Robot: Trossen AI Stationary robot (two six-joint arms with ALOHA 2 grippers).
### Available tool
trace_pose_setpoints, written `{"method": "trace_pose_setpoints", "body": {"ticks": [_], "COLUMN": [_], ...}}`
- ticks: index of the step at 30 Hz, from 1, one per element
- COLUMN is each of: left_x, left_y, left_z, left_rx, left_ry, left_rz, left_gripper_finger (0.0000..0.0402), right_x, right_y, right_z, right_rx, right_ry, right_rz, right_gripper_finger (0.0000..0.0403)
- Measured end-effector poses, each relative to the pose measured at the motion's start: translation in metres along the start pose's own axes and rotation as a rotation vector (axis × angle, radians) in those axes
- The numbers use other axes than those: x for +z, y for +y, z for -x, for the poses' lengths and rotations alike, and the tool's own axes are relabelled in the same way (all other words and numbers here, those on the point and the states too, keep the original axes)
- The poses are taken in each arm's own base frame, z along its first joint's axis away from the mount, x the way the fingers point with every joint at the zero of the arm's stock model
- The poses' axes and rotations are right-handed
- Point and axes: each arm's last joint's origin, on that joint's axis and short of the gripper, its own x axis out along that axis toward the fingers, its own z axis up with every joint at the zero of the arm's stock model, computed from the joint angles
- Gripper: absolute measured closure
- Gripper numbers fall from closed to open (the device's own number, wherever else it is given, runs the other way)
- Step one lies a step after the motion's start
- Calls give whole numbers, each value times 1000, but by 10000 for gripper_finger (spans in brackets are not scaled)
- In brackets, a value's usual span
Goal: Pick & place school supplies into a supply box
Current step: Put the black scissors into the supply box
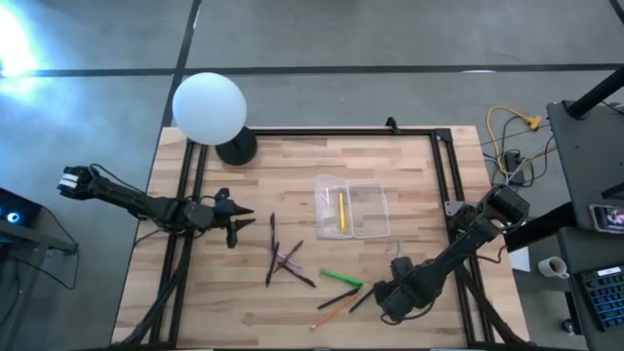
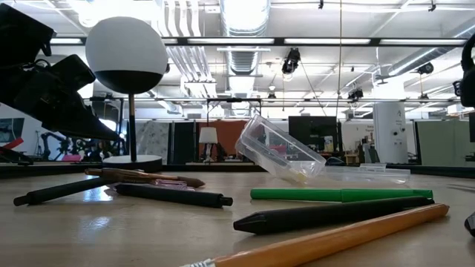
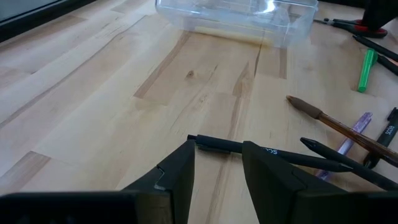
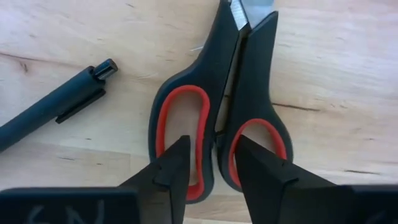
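Note:
The clear supply box [image 1: 353, 207] lies open mid-table with a yellow stick [image 1: 341, 212] inside. Thin dark pens [image 1: 281, 258] lie crossed on the wood left of centre. A green marker [image 1: 341, 278], an orange pencil [image 1: 336, 312] and dark pens [image 1: 363, 297] lie near the front. My right gripper [image 4: 213, 158] is open, low over the red-lined black scissors [image 4: 214, 106], one fingertip standing in each handle loop. My left gripper [image 3: 217, 158] is open and empty, raised above the table just short of one dark pen's end [image 3: 214, 144]. My right gripper comes down from above onto the scissors' handle end; its fingertips [image 4: 177, 155] stand on either side of the two inner handle bars [image 4: 217, 124]. I cannot tell whether they touch. The scissors lie flat on the table.
A white globe lamp [image 1: 209, 107] on a black foot stands at the far left corner. A black frame rail [image 1: 444, 185] runs along the table's edges. Cables [image 1: 512, 136] and a desk with a mug [image 1: 554, 265] lie off the right side.

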Motion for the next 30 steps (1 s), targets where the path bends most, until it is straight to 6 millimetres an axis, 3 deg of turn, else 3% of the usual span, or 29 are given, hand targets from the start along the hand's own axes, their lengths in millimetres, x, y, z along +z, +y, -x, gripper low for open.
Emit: {"method": "trace_pose_setpoints", "body": {"ticks": [7, 12, 21, 26, 30], "left_x": [0, 0, 0, 0, 0], "left_y": [0, 0, 0, 0, 0], "left_z": [0, 0, 0, 0, 0], "left_rx": [0, 0, 0, 0, 0], "left_ry": [0, 0, 0, 0, 0], "left_rz": [0, 0, 0, 0, 0], "left_gripper_finger": [282, 282, 282, 282, 282], "right_x": [-2, -9, -29, -18, 8], "right_y": [-2, 0, 4, 6, 11], "right_z": [6, 18, 64, 84, 98], "right_rx": [4, 39, 246, 383, 465], "right_ry": [-34, -89, -152, -228, -299], "right_rz": [78, 105, 147, 81, 15], "right_gripper_finger": [341, 343, 343, 343, 343]}}
